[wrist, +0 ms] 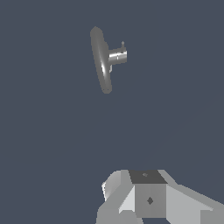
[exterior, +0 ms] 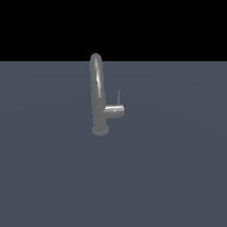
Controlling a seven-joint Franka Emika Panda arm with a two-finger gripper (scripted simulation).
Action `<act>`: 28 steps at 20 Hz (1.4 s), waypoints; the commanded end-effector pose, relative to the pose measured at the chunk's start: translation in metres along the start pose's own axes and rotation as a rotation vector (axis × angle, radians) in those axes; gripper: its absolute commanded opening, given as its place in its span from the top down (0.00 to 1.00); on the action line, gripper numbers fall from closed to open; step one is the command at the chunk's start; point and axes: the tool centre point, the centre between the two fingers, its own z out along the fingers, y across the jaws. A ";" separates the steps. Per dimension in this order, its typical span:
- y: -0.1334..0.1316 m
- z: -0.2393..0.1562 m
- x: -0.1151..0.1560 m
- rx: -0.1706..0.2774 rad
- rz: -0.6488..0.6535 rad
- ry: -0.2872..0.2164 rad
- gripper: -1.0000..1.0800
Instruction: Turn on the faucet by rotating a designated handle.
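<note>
End effector [wrist: 148, 197], jaw state indeterminable, hangs well apart from the faucet [exterior: 98, 95] standing on the worktop [exterior: 177, 168]; its handle [exterior: 115, 110] projects toward the exterior view's right, unobstructed for approach.

Nothing here can be read: no text, label, brand, number or sign shows on the faucet [exterior: 98, 93], its handle [exterior: 115, 110], the plain grey floor [exterior: 177, 177], or the gripper [wrist: 148, 197] body low in the wrist view.
</note>
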 end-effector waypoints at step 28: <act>-0.006 0.026 0.092 0.197 0.213 -0.244 1.00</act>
